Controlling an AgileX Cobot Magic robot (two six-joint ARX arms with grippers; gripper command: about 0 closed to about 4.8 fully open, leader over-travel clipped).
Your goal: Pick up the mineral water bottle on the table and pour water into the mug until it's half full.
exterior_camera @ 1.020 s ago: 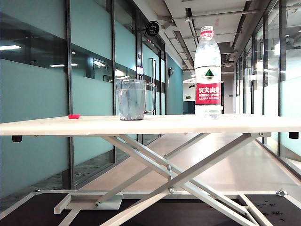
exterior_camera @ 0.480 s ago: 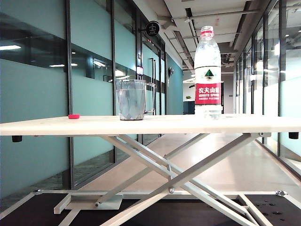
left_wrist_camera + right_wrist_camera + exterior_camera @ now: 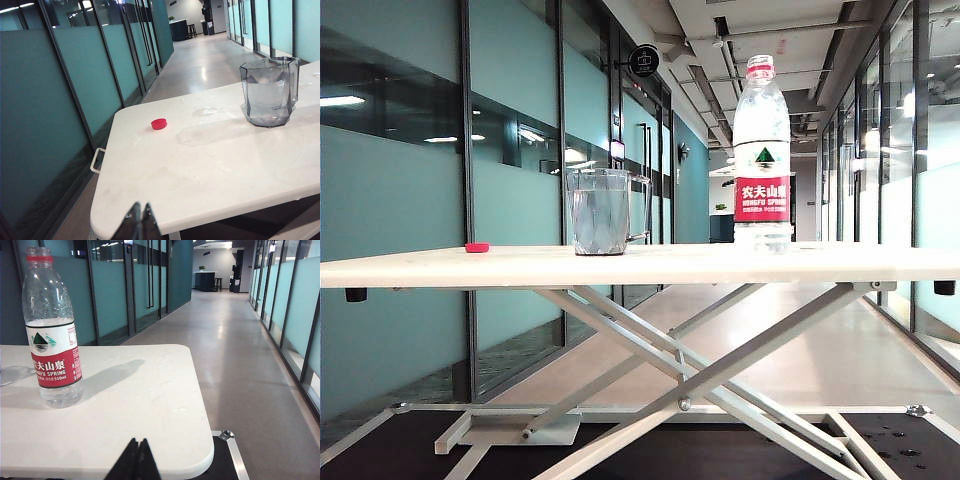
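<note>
Waiting clenched at the near table (image 3: pixel 880 262) edge: left gripper (image 3: pixel 139 220) facing mug (image 3: pixel 269 93), right gripper (image 3: pixel 135 455) facing bottle (image 3: pixel 53 330) standing upright, uncapped, ready for grasping.

I see my left gripper (image 3: pixel 139 220) with fingers pressed together, holding nothing; my right gripper (image 3: pixel 136 457) likewise, fingers together, empty.
</note>
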